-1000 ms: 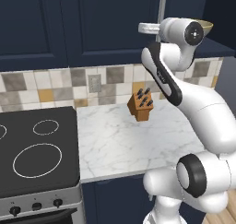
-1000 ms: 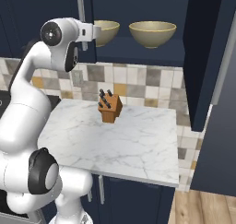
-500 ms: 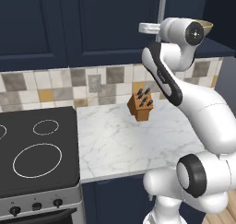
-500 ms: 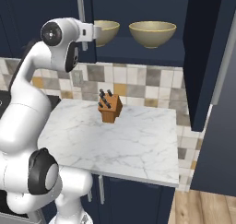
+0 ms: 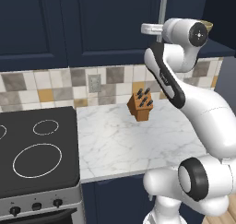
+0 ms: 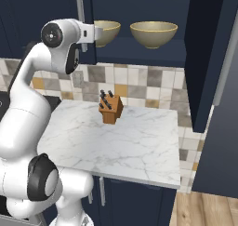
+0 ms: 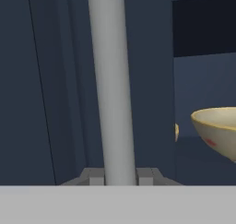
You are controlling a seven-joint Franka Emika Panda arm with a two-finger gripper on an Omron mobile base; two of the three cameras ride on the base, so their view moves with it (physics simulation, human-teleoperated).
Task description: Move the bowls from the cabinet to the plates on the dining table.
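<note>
Two beige-tan bowls stand side by side on the shelf of the open navy cabinet (image 6: pixel 139 50): one bowl (image 6: pixel 153 33) to the right, the other bowl (image 6: pixel 110 32) just beyond my hand. The hand view has the nearer bowl (image 7: pixel 216 133) at its right edge. My arm is raised, with the gripper (image 7: pixel 120 176) at the left cabinet door (image 5: pixel 106 25). Its fingertips hug both sides of the vertical silver handle (image 7: pixel 113 80), shut on it. From the base, the gripper (image 6: pixel 99 33) is level with the bowls, against the handle (image 6: pixel 80 11). Plates and dining table are out of view.
The cabinet's right door (image 6: pixel 209 57) hangs open toward me. Below lies a small marble counter (image 5: pixel 133 140) with a wooden knife block (image 5: pixel 141 107) near the tiled backsplash. A black stove top (image 5: pixel 32 154) adjoins it on the left.
</note>
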